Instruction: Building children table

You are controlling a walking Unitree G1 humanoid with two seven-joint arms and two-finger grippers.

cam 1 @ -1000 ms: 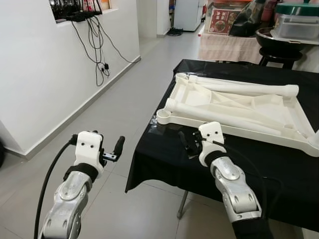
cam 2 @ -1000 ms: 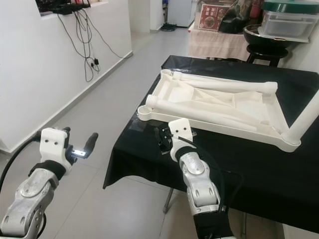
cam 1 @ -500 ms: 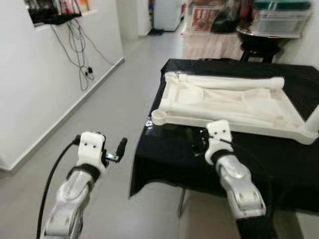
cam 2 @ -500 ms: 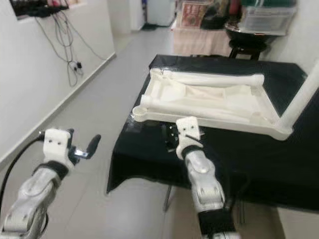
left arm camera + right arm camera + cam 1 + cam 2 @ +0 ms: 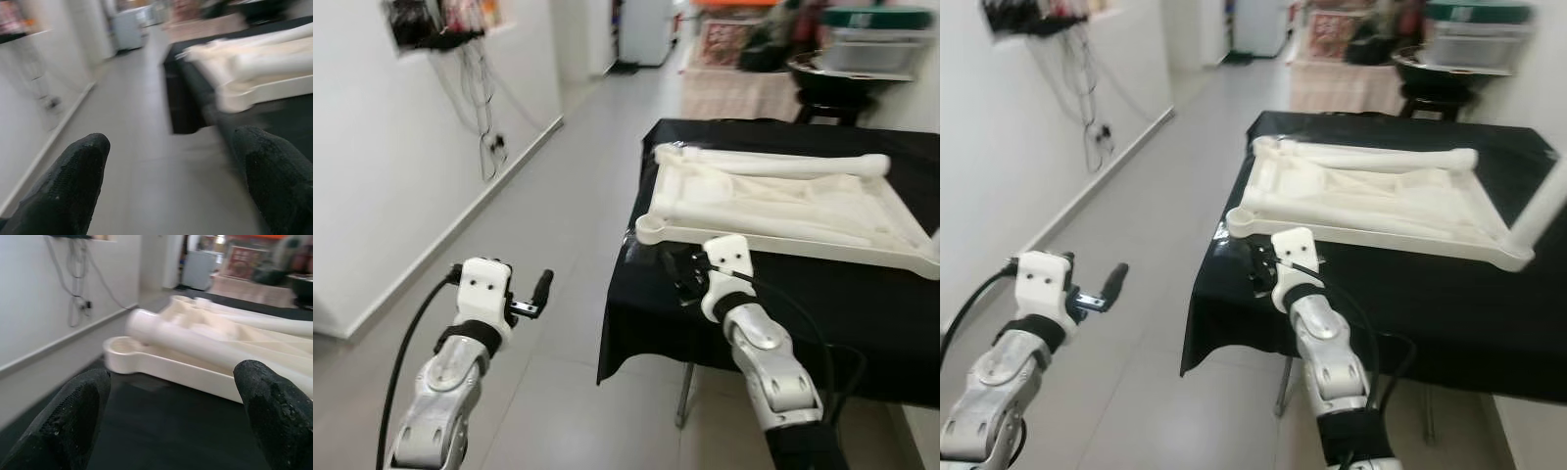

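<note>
A white plastic table top [image 5: 773,238] lies upside down on a table under a black cloth [image 5: 862,304]. Loose white legs [image 5: 773,164] lie inside it, and a round socket [image 5: 649,230] sticks out at its near left corner. One white leg [image 5: 1542,211] stands up at its near right corner. My right gripper [image 5: 677,274] hovers open over the cloth's near left edge, just short of that socket [image 5: 120,347] and a lying leg [image 5: 195,345], holding nothing. My left gripper [image 5: 540,292] is open and empty over the floor, left of the table.
A white wall with hanging cables [image 5: 484,98] runs along the left of a grey tiled floor [image 5: 568,176]. Behind the work table stand a cloth-covered table [image 5: 734,88], a black stand [image 5: 832,83] and a green-lidded box [image 5: 876,44].
The whole picture has shifted and blurred, so the camera has moved. Both arms keep about the same pose, and both grippers stay open and empty.
</note>
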